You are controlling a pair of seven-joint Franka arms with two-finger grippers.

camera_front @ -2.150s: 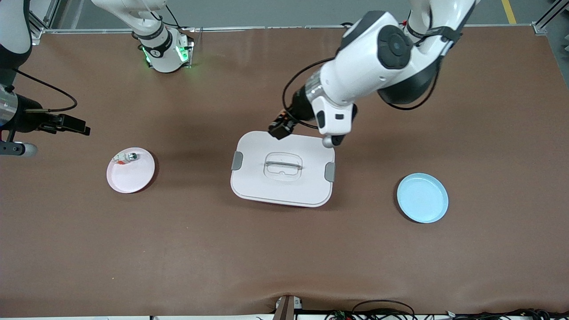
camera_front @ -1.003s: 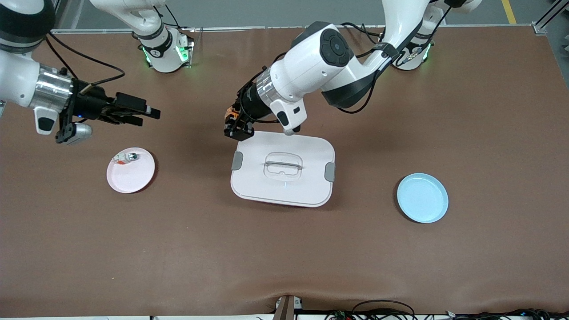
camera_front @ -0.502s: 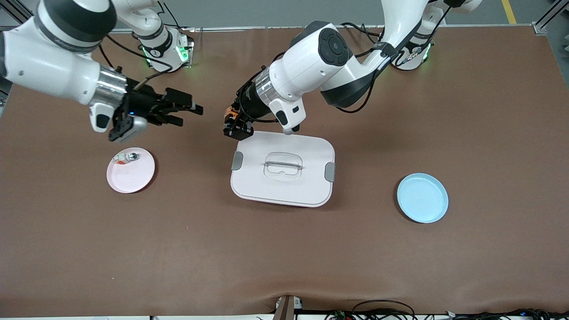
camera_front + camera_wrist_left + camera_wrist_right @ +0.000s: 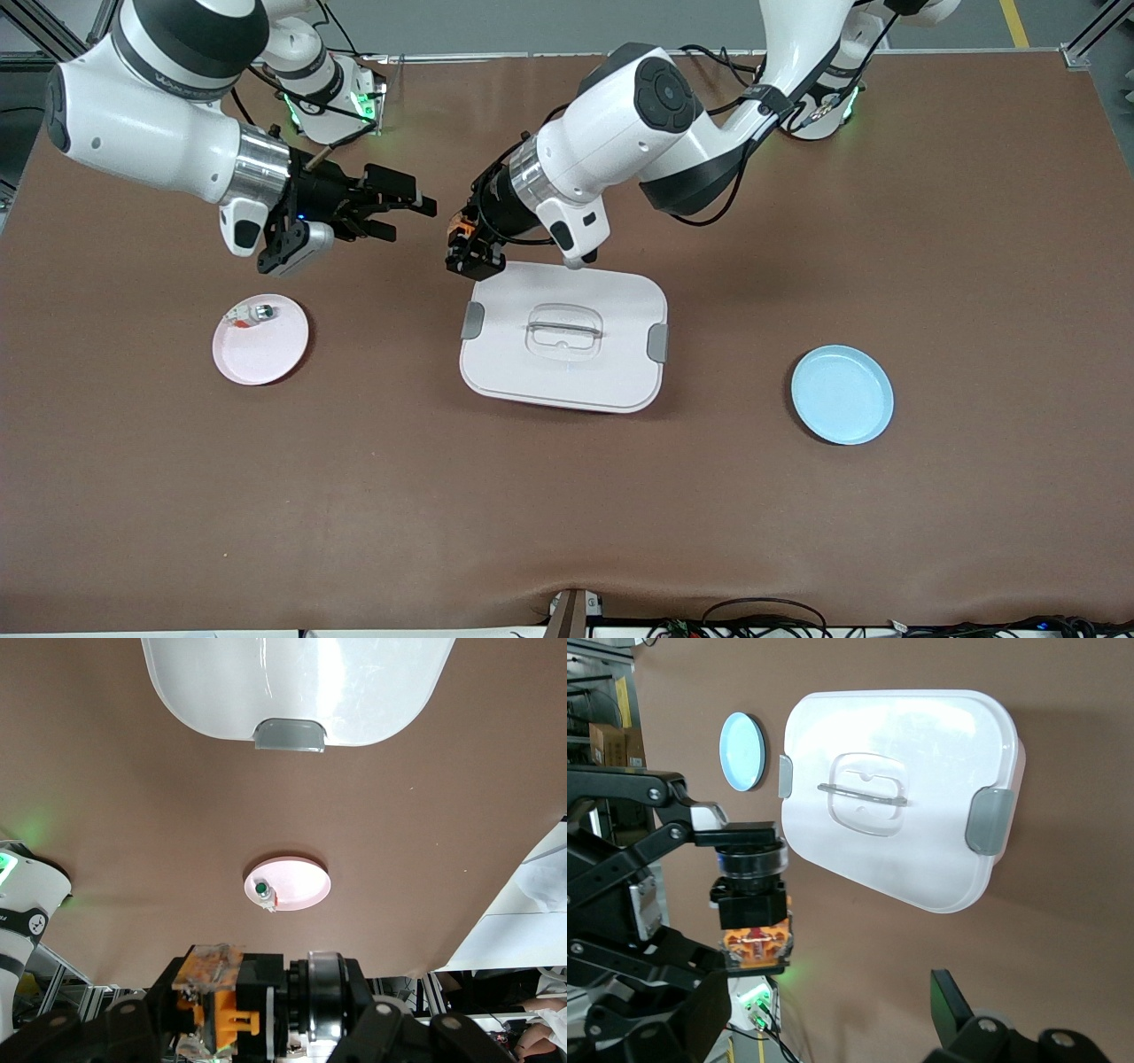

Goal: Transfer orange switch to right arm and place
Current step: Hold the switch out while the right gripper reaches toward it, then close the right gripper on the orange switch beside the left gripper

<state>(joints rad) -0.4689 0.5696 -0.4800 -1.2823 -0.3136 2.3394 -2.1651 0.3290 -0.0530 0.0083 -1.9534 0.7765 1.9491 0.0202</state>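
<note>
Left pincer (image 4: 464, 251) hangs over the worktop (image 4: 567, 496) at about 11 o'clock from the white lidded box (image 4: 563, 337), clenched on the orange switch (image 4: 458, 232). From the front the switch is only a small orange patch between the black fingers. The right wrist view shows far more: its black barrel, round collar and orange block (image 4: 755, 943) held up in the air, with the left pincer's linkages around it. The left wrist view catches the same switch (image 4: 217, 1010) close up, pinched between clear finger pads (image 4: 205, 967), though much of its body is hidden by the pincer.

Right pincer (image 4: 403, 211) hovers over bare worktop at about 9 o'clock from the switch, just apart from it, its two fingers spread wide. In its own wrist view both dark fingers show, cut off at the edge.

A pink plate (image 4: 266, 354) lies toward the right arm's end and carries a small silver-and-white piece (image 4: 252, 313) at its 11 o'clock rim; in the left wrist view that piece shows a green spot (image 4: 263, 891). A light blue plate (image 4: 842, 395) sits bare toward the left arm's end. The box's lid is on, grey latches (image 4: 472, 320) at both ends, so its contents cannot be seen.
</note>
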